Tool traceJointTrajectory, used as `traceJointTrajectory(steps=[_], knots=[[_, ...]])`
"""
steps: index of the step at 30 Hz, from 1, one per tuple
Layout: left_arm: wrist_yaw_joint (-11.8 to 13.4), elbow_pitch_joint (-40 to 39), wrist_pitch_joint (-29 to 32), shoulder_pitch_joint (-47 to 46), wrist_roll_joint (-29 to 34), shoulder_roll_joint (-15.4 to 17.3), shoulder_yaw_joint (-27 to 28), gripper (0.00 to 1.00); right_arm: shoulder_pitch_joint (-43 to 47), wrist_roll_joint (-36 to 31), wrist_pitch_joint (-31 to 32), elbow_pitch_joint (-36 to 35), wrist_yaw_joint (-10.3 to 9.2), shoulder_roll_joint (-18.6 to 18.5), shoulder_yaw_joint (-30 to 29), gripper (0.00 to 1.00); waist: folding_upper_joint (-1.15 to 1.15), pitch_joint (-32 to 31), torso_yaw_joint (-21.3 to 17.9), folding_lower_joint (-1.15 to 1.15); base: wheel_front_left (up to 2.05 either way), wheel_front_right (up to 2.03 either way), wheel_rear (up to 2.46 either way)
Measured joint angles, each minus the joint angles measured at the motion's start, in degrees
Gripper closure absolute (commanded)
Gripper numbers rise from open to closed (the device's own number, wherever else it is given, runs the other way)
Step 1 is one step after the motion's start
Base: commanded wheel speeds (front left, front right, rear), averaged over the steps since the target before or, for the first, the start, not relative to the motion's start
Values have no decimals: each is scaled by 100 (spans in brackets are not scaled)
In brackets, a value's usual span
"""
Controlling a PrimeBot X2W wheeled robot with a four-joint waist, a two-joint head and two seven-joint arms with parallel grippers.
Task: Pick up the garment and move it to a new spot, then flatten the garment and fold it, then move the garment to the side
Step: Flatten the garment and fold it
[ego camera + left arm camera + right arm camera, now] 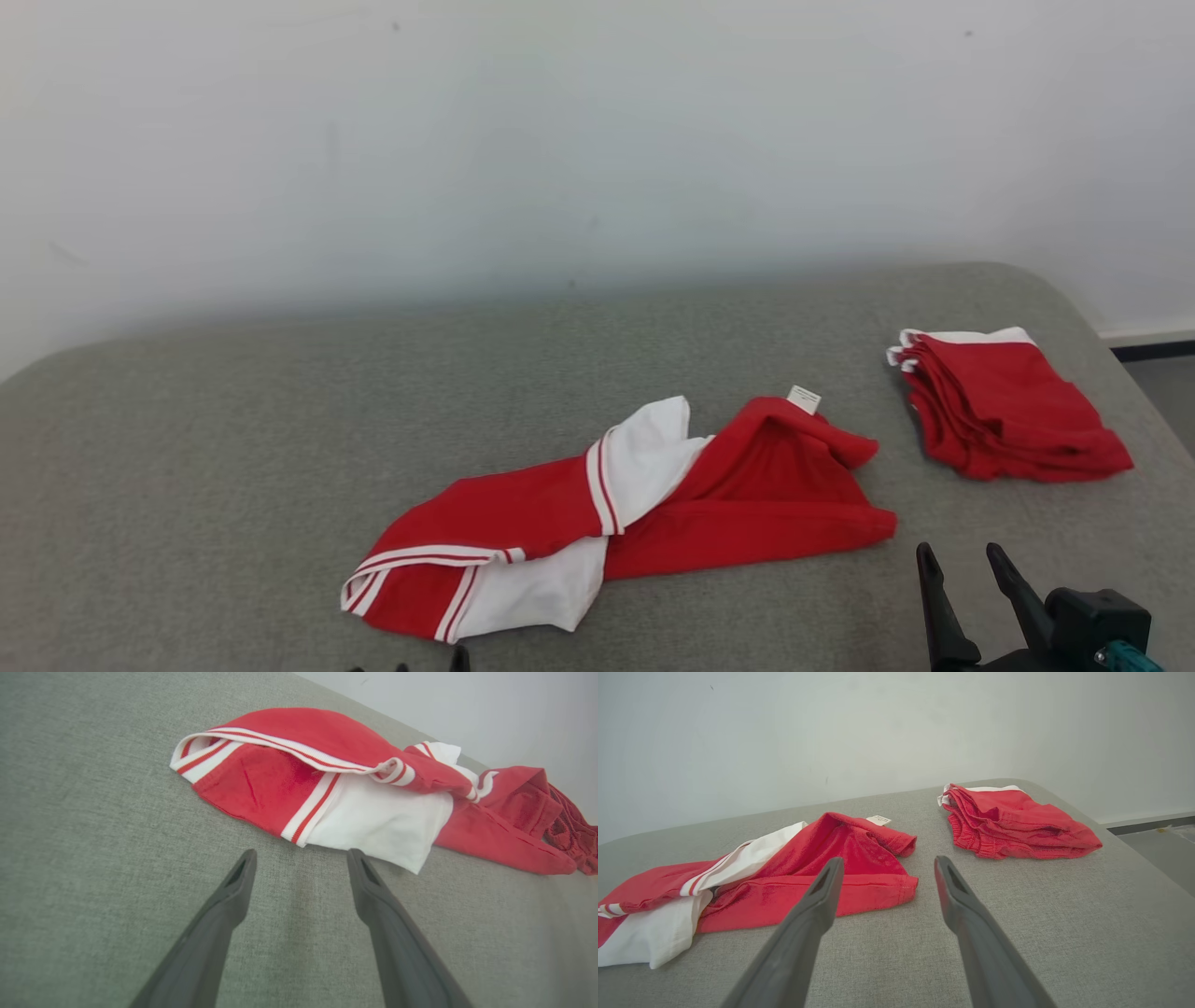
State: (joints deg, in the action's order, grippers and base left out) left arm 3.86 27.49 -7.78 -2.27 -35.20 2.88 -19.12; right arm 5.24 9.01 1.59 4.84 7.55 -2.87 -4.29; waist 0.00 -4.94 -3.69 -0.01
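While the left gripper [301, 856] and right gripper [887, 863] both hang w/ fingers spread wide, holding nothing, the crumpled red-and-white stripe-trimmed cloth garment [616, 518] lies mid-way across the grey fabric-covered table [233, 467]. Left fingertips sit just short of its white panel; right ones near its red hem. A folded red cloth stack [1008, 411] lies apart, at the robot's right.

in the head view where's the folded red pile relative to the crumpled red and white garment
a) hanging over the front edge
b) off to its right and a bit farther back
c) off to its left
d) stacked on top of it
b: the folded red pile lies apart from the crumpled garment, to its right and nearer the wall, both on the grey surface.
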Motion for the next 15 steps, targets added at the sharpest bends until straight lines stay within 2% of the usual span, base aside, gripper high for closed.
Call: traceJointTrajectory(steps=[4,11,14,15], knots=[[426,435,0,-362,-308,1,88,0,8,4,86,-160,0,-3,14,0,0,63,-301,0,0,0,0],[733,1034,-38,-625,-382,-1,105,0,10,-3,118,-210,0,-3,60,0,0,177,-516,0,0,0,0],[719,1279,-42,-745,-472,3,203,0,11,-2,122,-212,0,-2,88,0,0,207,-544,0,0,0,0],[671,1356,-3,-778,-482,9,203,7,10,-2,125,-212,0,-2,88,0,0,212,-548,0,0,0,0]])
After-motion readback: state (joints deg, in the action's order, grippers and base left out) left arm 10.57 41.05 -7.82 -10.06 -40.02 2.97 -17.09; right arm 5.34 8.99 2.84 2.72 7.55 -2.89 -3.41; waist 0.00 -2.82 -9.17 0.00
